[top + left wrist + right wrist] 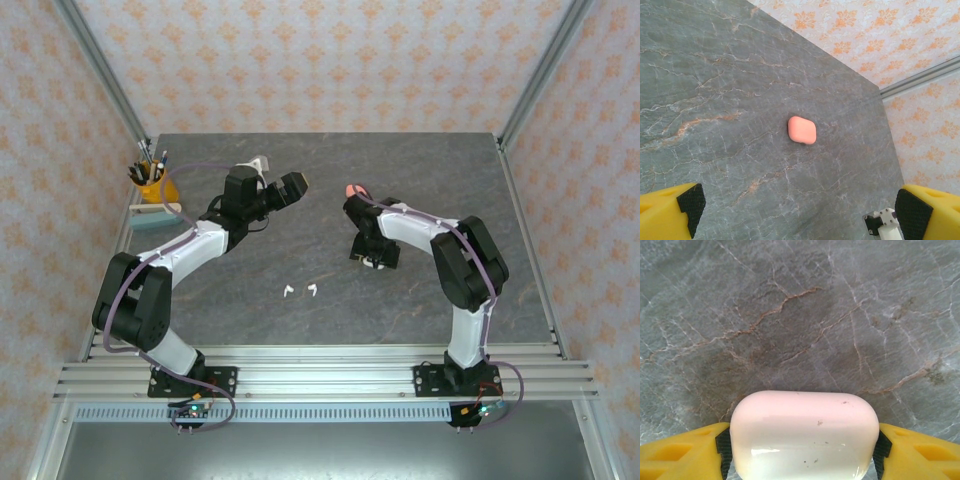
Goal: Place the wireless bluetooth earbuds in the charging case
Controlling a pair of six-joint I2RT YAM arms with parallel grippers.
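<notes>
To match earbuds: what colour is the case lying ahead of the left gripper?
Coral-pink case, clearest in the left wrist view.

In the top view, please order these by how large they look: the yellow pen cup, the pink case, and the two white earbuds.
1. yellow pen cup
2. pink case, possibly partly hidden by the right arm
3. white earbuds: both look alike, so they are not ranked against each other

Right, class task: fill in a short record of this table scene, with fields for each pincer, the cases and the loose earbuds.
left pincer: open, empty, above the table
right pincer: pads against both sides of the pale case
pink case: lid shut, lying alone on the table
white earbuds: two, loose on the table between the arms, close but apart
</notes>
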